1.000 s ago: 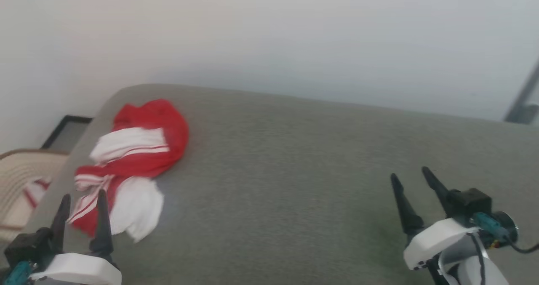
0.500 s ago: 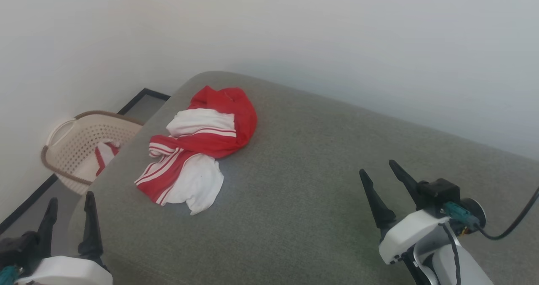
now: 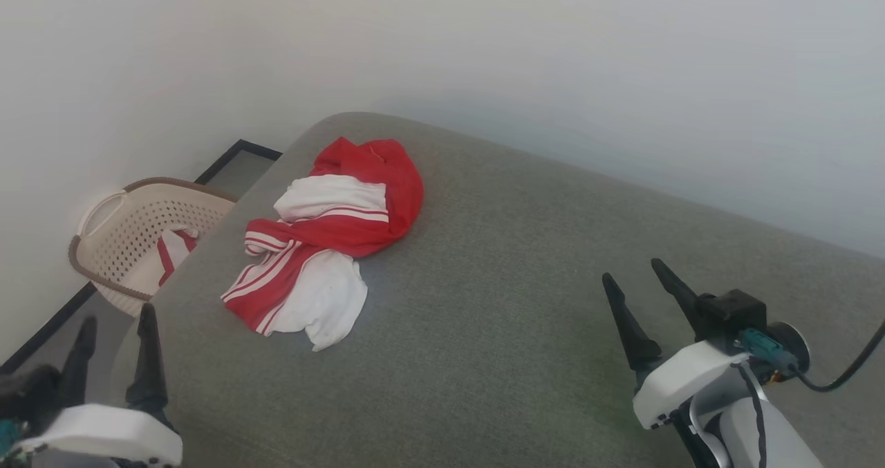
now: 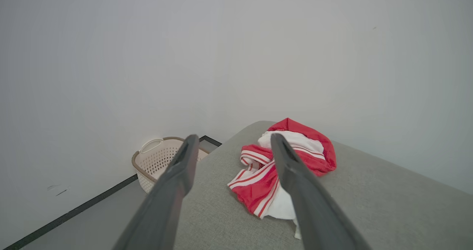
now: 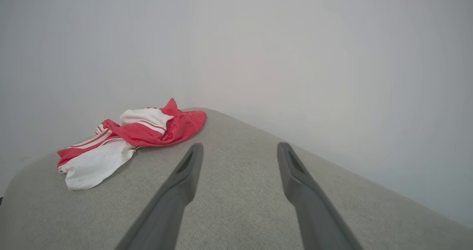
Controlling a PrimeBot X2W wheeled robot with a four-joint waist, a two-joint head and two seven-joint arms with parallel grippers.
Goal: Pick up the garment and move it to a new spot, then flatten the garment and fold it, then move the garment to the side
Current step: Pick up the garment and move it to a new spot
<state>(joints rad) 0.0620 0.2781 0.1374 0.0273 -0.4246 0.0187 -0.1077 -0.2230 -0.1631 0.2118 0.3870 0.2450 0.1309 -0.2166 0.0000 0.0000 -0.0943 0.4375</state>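
Left claw (image 3: 116, 318): raised at the near left corner, both fingers spread with nothing between them, hanging at the near left edge of the grey upholstered seat (image 3: 484, 316). In its wrist view the fingers frame the seat edge, with the cloth just past the right finger.

Right claw (image 3: 632, 276): near right, above the seat, also spread wide and empty. Bare fabric lies ahead of it.

Garment (image 3: 325, 240): crumpled heap on the left part of the seat, close to its left edge, touched by neither claw. A white sleeve end lies nearest, striped red trim in the middle and a red bundle at the far end. Its long axis runs near to far, leaning slightly right in the head view. It lies ahead and a little right of the left claw, and well to the left of the right claw.

Judgement: the left arm is nearer, and the red-and-white striped corner is the first cloth in its path. Pick-up not yet begun.

Beyond: a cream perforated basket (image 3: 124, 240) on the floor left of the seat, holding another red-and-white cloth. Plain pale wall (image 3: 484, 39) behind.
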